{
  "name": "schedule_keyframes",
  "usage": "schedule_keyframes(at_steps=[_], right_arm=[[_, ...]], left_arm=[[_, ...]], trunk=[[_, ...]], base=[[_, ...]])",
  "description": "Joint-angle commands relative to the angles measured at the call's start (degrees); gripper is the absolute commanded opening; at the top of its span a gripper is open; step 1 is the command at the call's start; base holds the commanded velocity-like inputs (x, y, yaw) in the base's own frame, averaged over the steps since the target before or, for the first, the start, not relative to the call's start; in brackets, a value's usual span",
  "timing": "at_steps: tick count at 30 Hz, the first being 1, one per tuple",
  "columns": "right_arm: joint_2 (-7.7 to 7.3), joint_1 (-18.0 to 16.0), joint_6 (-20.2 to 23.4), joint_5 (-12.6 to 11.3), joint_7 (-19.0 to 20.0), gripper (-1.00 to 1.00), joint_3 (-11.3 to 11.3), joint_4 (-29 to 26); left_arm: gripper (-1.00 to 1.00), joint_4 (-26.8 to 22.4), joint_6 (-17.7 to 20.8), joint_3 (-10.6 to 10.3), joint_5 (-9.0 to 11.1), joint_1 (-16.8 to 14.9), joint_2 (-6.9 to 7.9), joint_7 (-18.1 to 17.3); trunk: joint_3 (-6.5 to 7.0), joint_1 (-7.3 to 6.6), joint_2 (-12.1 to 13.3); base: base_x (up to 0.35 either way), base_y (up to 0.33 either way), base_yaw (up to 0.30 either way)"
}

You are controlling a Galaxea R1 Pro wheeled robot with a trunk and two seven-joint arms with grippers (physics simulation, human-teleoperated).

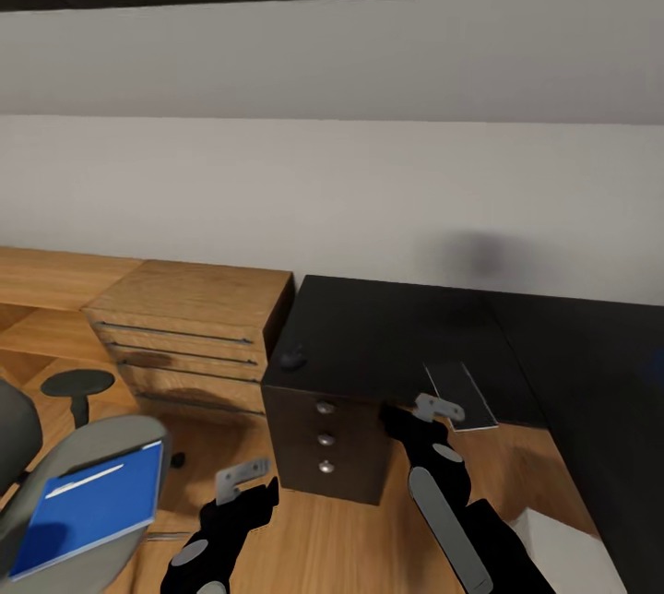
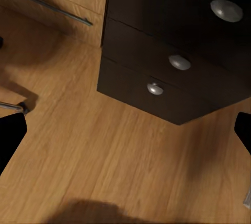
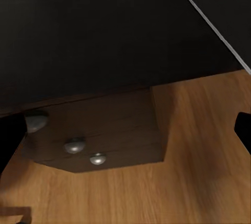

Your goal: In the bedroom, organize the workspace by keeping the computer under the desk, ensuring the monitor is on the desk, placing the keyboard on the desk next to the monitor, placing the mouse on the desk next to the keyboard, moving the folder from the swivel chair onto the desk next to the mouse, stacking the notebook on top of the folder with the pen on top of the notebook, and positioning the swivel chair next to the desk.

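Pale grey wall (image 1: 369, 188) runs behind the desk (image 1: 406, 336), whose black top carries a small dark mouse (image 1: 293, 357) near its left front corner and the thin dark notebook (image 1: 459, 394) at the front edge, a pale border showing along its side. Below the top sit black drawers with three round silver knobs (image 1: 325, 436). Left of the desk stands a light wood dresser (image 1: 189, 326) with long bar handles.

On the light wood floor (image 1: 332, 529) at lower left is the swivel chair (image 1: 83, 474), and the blue folder (image 1: 88, 506) lies flat on its seat with a slim pale pen (image 1: 83, 481) resting on top.

Right gripper (image 1: 433, 409) hovers at the desk's front edge, just beside the notebook's near corner — its fingers stand apart with nothing between them, and the right wrist view looks down on the desk top and the notebook's pale edge (image 3: 217, 28). Left gripper (image 1: 242, 481) hangs low over the floor in front of the drawers, between chair and desk; the folder lies well to its left. Its fingers are spread too, empty, with the drawer knobs (image 2: 179, 62) ahead in the left wrist view.
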Motion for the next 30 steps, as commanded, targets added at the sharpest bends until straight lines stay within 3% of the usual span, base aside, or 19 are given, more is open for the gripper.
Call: schedule_keyframes(at_steps=[1, 11, 27, 30], right_arm=[[-0.01, -0.1, 0.2, -0.3, -0.4, 1.00, 0.1, 0.0], [0.08, -0.1, 0.2, -0.3, -0.4, 1.00, 0.2, 0.2], [0.13, -0.1, 0.2, -0.3, -0.4, 1.00, 0.6, 0.3], [0.09, -0.1, 0.2, -0.3, -0.5, 1.00, 2.3, 0.3]], left_arm=[[1.00, -0.1, 0.2, -0.1, 0.2, -0.1, 0.05, 0.4], [1.00, 0.0, 0.3, 0.0, 0.4, -0.1, 0.05, 0.4], [1.00, -0.1, 0.2, -0.2, 0.5, -0.1, 0.05, 0.3], [1.00, 0.0, 0.3, -0.2, 0.5, -0.1, 0.05, 0.3]], trunk=[[-0.07, 0.04, 0.0], [-0.07, 0.04, 0.0], [-0.41, 0.04, 0.0], [-0.58, 0.04, 0.0]], base=[[0.325, 0.000, 0.020], [0.284, 0.000, 0.175], [0.082, 0.000, 0.264], [0.308, 0.000, 0.221]])
